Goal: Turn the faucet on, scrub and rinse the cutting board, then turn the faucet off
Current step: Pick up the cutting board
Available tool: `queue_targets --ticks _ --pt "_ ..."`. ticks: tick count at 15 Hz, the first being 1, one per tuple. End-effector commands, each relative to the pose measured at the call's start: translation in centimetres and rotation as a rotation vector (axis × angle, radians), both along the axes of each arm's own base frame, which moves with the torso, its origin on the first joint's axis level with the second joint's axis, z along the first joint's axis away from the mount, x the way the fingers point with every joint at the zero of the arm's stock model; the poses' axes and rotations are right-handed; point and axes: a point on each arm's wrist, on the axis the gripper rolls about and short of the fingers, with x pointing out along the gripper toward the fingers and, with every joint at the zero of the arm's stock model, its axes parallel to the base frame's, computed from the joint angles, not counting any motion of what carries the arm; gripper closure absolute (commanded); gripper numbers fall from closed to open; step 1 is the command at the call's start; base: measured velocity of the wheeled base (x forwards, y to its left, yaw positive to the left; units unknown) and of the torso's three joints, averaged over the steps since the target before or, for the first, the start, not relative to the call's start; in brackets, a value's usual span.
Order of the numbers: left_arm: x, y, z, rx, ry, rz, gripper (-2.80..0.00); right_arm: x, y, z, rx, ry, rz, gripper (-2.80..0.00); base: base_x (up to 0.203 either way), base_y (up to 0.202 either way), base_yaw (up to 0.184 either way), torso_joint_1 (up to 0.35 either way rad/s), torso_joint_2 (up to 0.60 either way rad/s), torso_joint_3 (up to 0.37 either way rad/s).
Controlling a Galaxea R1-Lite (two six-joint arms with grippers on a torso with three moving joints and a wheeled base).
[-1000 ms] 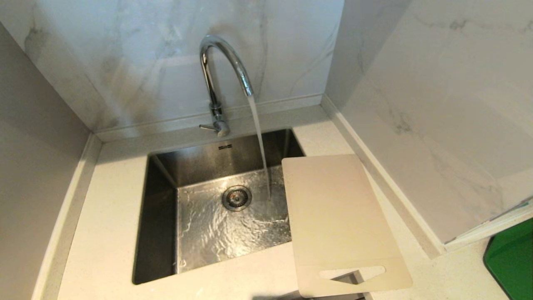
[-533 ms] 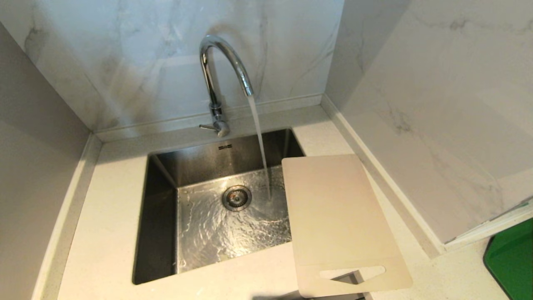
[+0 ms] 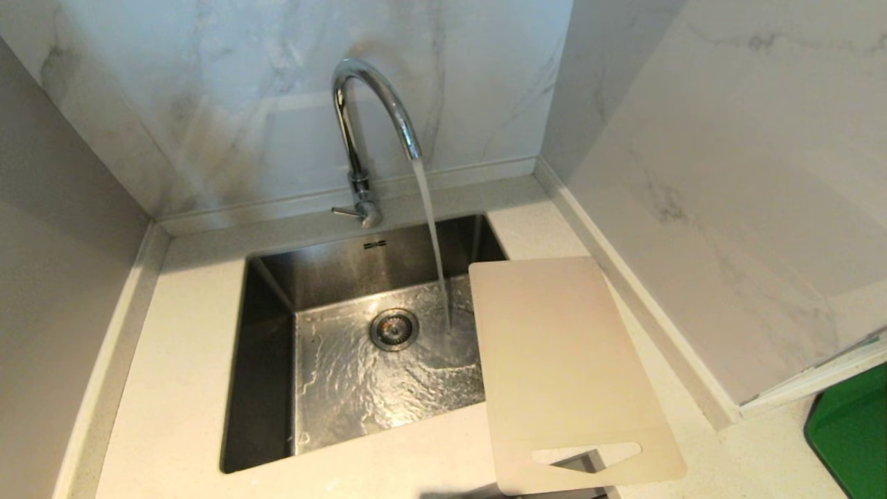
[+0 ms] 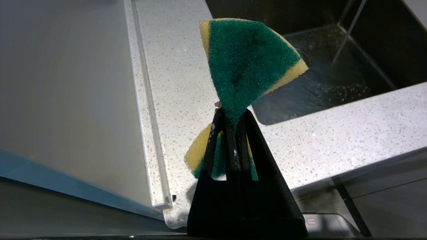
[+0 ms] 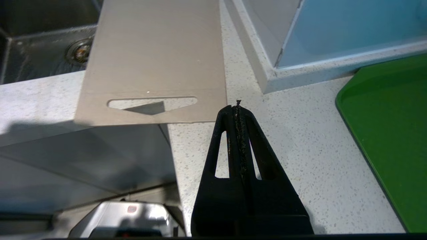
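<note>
Hovering short of the sink (image 3: 270, 388): right claw (image 5: 237, 106) clenched, empty, just off the cutting board's (image 5: 156, 60) near corner at its slot-handle end. Left claw (image 4: 230, 116) pinches a green-yellow sponge (image 4: 247, 63) over the surface (image 4: 180, 83) on the sink's other side. The board's long axis runs away from the right claw, far end overhanging the sink's right edge. Right arm is nearer. Beyond, the faucet (image 3: 367, 104) pours water (image 3: 433, 235) into the sink beside the board.
</note>
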Motion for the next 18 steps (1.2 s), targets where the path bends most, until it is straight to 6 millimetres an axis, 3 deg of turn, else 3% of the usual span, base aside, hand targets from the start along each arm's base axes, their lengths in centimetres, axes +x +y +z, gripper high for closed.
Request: queue_targets --ticks 1,5,9,13,18 --pt "0.0 0.0 0.0 0.0 -0.001 0.0 0.0 0.5 0.1 3.9 0.0 0.046 0.038 0.0 0.0 0.0 0.0 0.0 0.0 0.0" --pt "0.0 0.0 0.0 0.0 -0.001 0.0 0.0 3.8 0.3 9.6 -0.048 0.141 0.131 0.0 0.0 0.0 0.0 0.0 0.0 0.0" --pt "0.0 0.0 0.0 0.0 -0.001 0.0 0.0 7.5 0.4 15.1 -0.231 0.223 0.196 0.0 0.0 0.0 0.0 0.0 0.0 0.0" --pt "0.0 0.0 0.0 0.0 -0.001 0.0 0.0 9.5 0.9 16.7 -0.353 0.454 0.376 0.0 0.0 0.0 0.0 0.0 0.0 0.0" --pt "0.0 0.0 0.0 0.0 -0.001 0.0 0.0 13.3 1.3 16.7 -0.551 0.584 0.447 0.0 0.0 0.0 0.0 0.0 0.0 0.0"
